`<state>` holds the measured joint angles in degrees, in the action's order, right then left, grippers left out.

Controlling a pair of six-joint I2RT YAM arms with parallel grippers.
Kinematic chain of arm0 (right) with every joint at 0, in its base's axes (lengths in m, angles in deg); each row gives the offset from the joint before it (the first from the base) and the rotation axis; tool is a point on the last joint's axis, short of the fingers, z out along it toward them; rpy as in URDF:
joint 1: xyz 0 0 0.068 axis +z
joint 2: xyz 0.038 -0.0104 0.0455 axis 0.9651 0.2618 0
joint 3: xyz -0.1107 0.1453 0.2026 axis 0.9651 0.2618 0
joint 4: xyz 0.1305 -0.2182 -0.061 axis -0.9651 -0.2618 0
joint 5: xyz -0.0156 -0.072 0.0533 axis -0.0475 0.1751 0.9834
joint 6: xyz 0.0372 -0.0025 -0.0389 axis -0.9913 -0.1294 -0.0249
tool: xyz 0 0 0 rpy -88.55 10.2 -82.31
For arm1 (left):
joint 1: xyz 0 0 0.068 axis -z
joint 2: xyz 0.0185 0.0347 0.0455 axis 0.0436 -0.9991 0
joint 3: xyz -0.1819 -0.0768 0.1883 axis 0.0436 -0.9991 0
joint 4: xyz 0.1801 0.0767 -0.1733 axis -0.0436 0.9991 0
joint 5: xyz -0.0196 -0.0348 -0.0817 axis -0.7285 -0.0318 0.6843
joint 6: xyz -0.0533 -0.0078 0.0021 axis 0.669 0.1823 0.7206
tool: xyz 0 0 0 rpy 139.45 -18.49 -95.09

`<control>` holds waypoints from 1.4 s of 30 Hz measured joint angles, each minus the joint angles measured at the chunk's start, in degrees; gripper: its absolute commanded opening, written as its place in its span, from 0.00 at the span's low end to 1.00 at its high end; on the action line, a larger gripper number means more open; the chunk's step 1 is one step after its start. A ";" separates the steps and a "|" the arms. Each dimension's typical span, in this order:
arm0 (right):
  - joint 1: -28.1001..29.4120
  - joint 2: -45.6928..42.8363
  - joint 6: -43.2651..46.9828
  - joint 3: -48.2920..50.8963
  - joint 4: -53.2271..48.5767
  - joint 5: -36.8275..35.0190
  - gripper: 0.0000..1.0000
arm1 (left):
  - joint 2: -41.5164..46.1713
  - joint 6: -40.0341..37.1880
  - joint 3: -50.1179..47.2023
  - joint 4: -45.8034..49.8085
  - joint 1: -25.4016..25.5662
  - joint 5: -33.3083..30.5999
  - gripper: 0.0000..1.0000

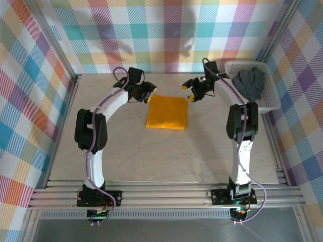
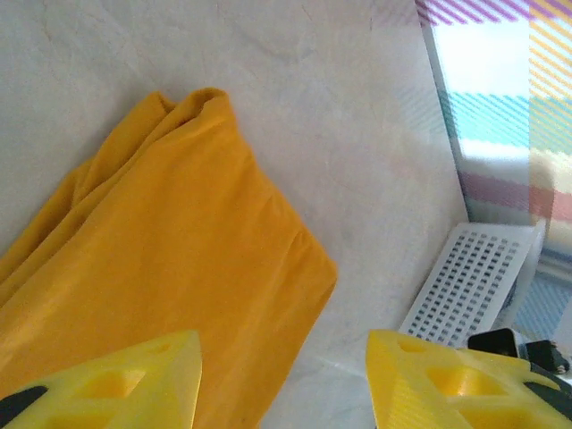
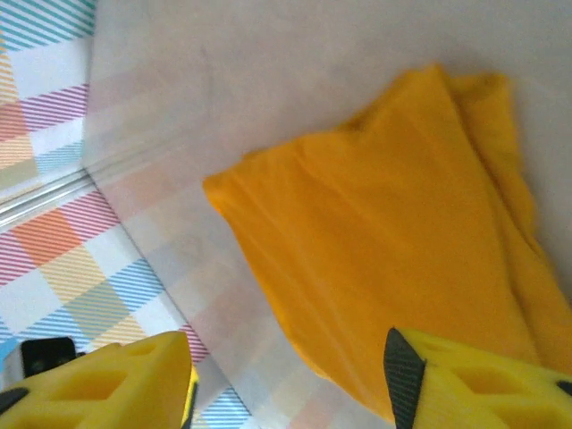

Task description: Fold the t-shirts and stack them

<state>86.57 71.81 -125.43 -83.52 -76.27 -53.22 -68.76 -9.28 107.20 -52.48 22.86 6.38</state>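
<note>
Orange-yellow cloth t-shirt point(image 1: 167, 112) lies folded, left gripper point(image 1: 149, 95) and right gripper point(image 1: 189, 93) spread empty; dark grey cloth t-shirt point(image 1: 251, 83), far right, looks next.

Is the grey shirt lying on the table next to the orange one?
No, the grey shirt sits in the white basket, apart from the orange shirt.

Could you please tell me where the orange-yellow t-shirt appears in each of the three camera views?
Top external: the orange-yellow t-shirt lies folded just above picture centre.
Left wrist: the t-shirt takes the left half, centre to bottom.
Right wrist: the t-shirt takes the right half.
Shared landmark: the checked wall, at top, upper right and left edge respectively.
</note>
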 measured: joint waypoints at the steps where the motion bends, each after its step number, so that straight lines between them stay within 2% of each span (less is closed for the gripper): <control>1: 0.20 -4.04 1.07 4.68 0.33 -0.72 0.63 | 4.04 0.00 -4.72 -0.17 0.98 -1.01 0.48; 4: 1.07 -17.33 3.32 18.32 2.97 -1.60 0.62 | 15.52 2.29 -18.49 -3.15 5.40 -3.08 0.48; 6: 1.62 -26.73 4.02 27.91 7.56 -1.18 0.64 | 20.85 6.08 -27.02 -8.59 9.88 -4.07 0.49; 7: 2.01 -32.04 4.22 33.33 10.34 -0.76 0.67 | 22.18 8.57 -31.04 -12.39 12.26 -4.70 0.50; 8: 2.43 -37.16 4.42 38.38 12.98 -0.50 0.70 | 22.32 10.95 -34.38 -16.20 14.60 -5.49 0.56; 11: 3.74 -51.15 4.37 50.84 19.71 -0.31 0.73 | 18.49 16.41 -39.28 -23.96 19.30 -7.67 0.61; 14: 4.22 -60.72 4.35 56.17 21.49 -0.42 0.73 | 13.00 20.87 -39.43 -30.95 20.92 -9.97 0.64; 16: 4.20 -64.65 4.37 57.02 21.70 -0.39 0.73 | 10.12 24.28 -39.43 -35.54 21.62 -11.65 0.67; 20: 4.20 -68.24 4.37 57.11 21.64 -0.37 0.72 | 6.03 29.51 -38.84 -41.03 22.23 -14.34 0.67; 23: 4.20 -68.70 4.35 57.42 21.44 -0.35 0.72 | 3.19 32.04 -36.74 -43.21 22.34 -15.21 0.62; 25: 4.22 -68.65 4.33 57.59 20.96 -0.35 0.71 | 1.68 33.24 -35.15 -43.71 22.34 -15.80 0.55; 27: 4.20 -68.65 4.22 57.59 20.57 -0.37 0.71 | 0.09 34.45 -33.64 -44.89 22.32 -16.13 0.36; 30: 4.20 -68.65 4.20 57.59 20.31 -0.39 0.71 | -2.73 35.91 -31.54 -46.86 21.51 -16.13 0.15; 33: 4.20 -68.65 4.22 57.59 20.04 -0.42 0.70 | -3.89 36.65 -31.23 -47.91 19.96 -15.69 0.04; 37: 4.20 -68.65 4.46 57.59 19.02 -0.61 0.70 | -3.76 34.93 -31.17 -47.78 13.07 -13.03 0.00; 42: 4.20 -68.32 4.85 57.57 18.29 -0.85 0.70 | -2.78 26.47 -29.79 -43.01 -3.04 -6.95 0.00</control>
<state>90.76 3.49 -120.58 -25.95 -57.98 -54.07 -71.54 17.19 77.41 -95.50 19.82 -0.57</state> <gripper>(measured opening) 0.704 0.070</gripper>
